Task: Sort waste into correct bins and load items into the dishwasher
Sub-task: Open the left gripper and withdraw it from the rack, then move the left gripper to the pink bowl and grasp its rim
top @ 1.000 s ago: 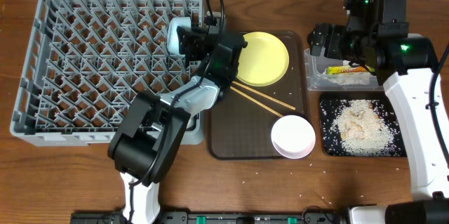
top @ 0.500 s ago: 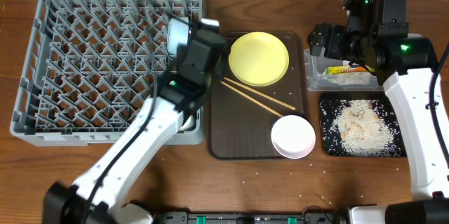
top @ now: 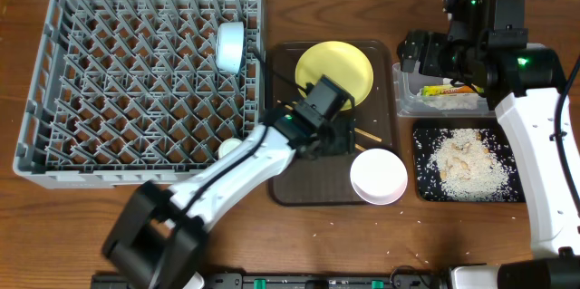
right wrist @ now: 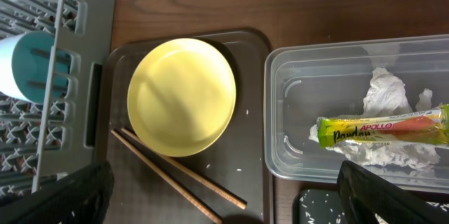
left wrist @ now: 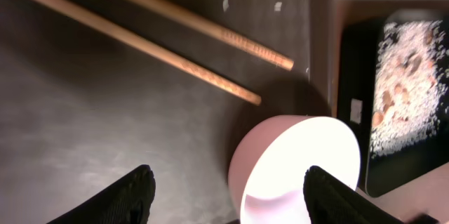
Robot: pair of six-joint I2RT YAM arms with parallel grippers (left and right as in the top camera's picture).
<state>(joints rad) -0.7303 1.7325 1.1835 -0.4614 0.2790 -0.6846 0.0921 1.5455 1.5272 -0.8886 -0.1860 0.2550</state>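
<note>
My left gripper is open and empty, low over the brown tray beside the white bowl. In the left wrist view its fingers straddle the bowl's left rim, with the chopsticks just beyond. The yellow plate lies at the tray's far end. The light blue bowl stands on edge in the grey dish rack. A small white cup sits at the rack's near right. My right gripper is open, high over the clear container, which holds the green-and-yellow wrapper.
The black tray at the right holds a heap of rice. White crumpled paper lies in the clear container. The brown tray sits between rack and bins. Loose rice grains dot the brown tray.
My left gripper has left the light blue bowl standing in the rack and swung right and nearer, down over the brown tray by the white bowl. The right arm has not moved.
</note>
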